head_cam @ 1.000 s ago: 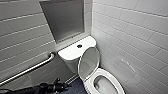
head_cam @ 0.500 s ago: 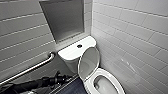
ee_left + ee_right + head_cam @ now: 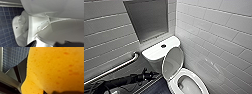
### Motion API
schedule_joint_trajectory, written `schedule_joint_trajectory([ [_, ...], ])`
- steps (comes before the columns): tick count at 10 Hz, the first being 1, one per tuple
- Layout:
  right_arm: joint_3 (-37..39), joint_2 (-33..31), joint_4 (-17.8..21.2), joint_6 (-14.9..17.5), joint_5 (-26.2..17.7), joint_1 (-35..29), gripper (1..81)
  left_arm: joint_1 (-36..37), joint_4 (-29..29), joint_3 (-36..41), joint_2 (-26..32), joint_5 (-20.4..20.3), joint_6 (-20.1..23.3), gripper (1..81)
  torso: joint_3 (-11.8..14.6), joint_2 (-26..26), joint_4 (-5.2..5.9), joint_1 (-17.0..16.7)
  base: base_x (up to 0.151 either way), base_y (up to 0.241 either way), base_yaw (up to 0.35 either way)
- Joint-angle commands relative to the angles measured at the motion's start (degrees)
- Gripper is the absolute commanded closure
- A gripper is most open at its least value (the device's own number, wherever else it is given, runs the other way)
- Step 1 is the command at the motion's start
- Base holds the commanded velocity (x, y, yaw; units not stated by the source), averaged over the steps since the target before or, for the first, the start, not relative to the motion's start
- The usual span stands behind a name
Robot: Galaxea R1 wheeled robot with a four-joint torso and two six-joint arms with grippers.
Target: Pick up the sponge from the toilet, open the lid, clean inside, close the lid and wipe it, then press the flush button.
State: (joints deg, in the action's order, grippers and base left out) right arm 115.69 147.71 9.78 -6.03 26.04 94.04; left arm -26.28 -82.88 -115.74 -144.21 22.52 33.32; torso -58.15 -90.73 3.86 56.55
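Grip: bright orange porous sponge, soft & light I'd say, w/ right pincer pinching it; left pincer spread by white oval lid.

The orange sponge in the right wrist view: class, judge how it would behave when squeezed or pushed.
The sponge probably squashes easily and springs back, since its surface is pitted with small pores. It is likely light for its bulk, being so porous. Its matt, rough face should resist slipping.
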Motion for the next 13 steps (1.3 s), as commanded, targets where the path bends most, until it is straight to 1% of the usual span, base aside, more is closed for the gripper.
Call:
schedule_joint_trajectory([
  [1,-0.48,-1.34,-1.16,0.06,-3.71,1.47,81.1,9.53,-2.28,-0.63,0.24,5.52,0.26,1.0,0.0,0.0,0.0,0.0,0.0,0.0,0.0],
  [3,-0.47,-1.26,-1.25,0.05,-3.71,1.55,81.1,10.42,-2.11,-0.55,-1.16,5.52,0.26,1.0,0.0,0.0,0.0,0.0,0.0,0.0,0.0],
  [5,-0.12,-0.9,-1.08,0.06,-3.71,1.29,81.1,9.28,-0.79,0.07,-3.71,5.96,0.69,1.0,0.0,0.0,0.0,0.0,0.0,0.0,0.0],
  [7,-0.04,-0.64,-1.08,0.06,-3.71,0.94,81.1,6.82,3.43,4.55,-3.81,5.7,0.61,1.0,0.0,0.0,0.0,0.0,0.0,0.0,0.0],
  [10,-0.04,-0.29,-1.08,0.06,-3.71,0.67,81.1,4.17,7.47,9.83,-2.93,5.78,0.7,1.0,-0.02,0.02,0.0,0.0,0.0,0.0,0.0],
  [11,-0.04,-0.29,-0.99,0.05,-3.71,0.58,81.1,1.99,9.04,11.31,-2.06,5.87,0.7,1.0,-0.02,0.02,0.0,0.0,0.0,0.0,0.0],
  [12,0.05,-0.29,-0.81,-0.03,-3.71,0.59,81.1,-1.69,10.64,12.55,-0.73,5.87,0.78,1.0,-0.02,0.02,0.0,0.0,0.0,0.0,0.0],
  [13,0.31,-0.29,-0.72,-0.03,-3.71,0.5,81.1,-7.2,13.94,13.08,1.27,5.87,0.78,1.0,-0.02,0.02,0.0,0.0,0.0,0.0,0.0],
])
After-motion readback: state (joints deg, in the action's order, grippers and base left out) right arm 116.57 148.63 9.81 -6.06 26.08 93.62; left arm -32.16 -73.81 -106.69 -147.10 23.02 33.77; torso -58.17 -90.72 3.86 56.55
